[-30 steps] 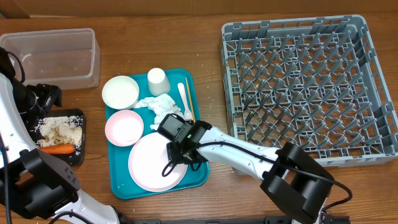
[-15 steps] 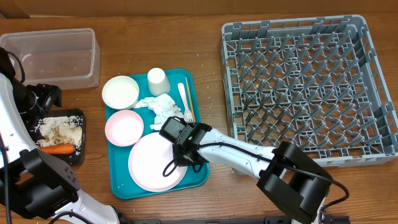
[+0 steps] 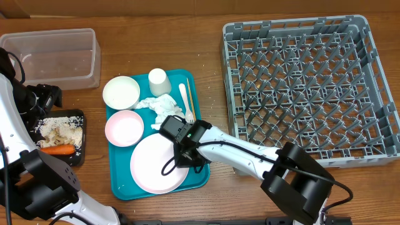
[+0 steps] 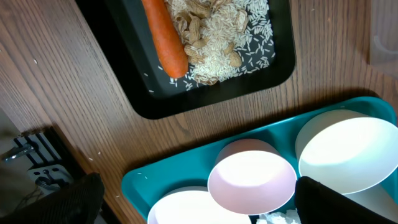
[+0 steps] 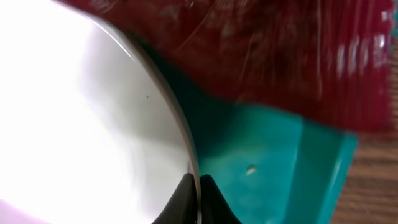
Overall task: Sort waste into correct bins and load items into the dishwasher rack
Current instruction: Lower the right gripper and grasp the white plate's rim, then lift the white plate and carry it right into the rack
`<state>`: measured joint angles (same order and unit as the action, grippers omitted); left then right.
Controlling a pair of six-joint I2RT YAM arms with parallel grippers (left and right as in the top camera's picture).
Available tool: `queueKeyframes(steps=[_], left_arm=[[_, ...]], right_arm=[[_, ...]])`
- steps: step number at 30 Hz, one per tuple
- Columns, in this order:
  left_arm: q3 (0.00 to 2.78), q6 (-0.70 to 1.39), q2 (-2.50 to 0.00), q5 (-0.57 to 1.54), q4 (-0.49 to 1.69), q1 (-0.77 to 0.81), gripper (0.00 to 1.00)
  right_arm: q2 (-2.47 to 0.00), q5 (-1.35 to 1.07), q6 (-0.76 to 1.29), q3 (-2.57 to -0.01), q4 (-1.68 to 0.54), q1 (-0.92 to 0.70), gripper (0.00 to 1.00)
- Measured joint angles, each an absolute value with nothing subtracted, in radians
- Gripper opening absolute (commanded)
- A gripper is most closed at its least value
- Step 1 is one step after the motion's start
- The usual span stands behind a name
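Plate (image 3: 150, 165) rim sits clenched in right end effector (image 5: 198, 182); left end effector (image 4: 205, 199) gapes.

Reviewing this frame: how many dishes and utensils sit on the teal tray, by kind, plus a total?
plate: 1
bowls, pink bowl and white bowl: 2
cup: 1
fork: 1
chopstick: 1
Total: 6

teal tray (image 3: 120, 182) packed full, right arm (image 3: 244, 153) lying across gap to dishwasher rack (image 3: 229, 81)
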<state>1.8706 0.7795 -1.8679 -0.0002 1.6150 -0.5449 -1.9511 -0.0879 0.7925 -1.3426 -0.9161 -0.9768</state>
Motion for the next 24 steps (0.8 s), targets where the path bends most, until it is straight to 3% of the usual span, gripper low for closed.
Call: queueKeyframes(steps=[16, 24], left_arm=[[1.871, 0.780, -1.868, 0.000, 1.615, -0.545, 1.00], [1.871, 0.780, -1.868, 0.000, 1.615, -0.545, 1.00]], right_arm=[[-1.727, 0.004, 0.701, -1.565, -1.305, -0.968, 0.04], [-1.584, 0.330, 0.680, -1.678, -1.491, -0.748, 0.04]])
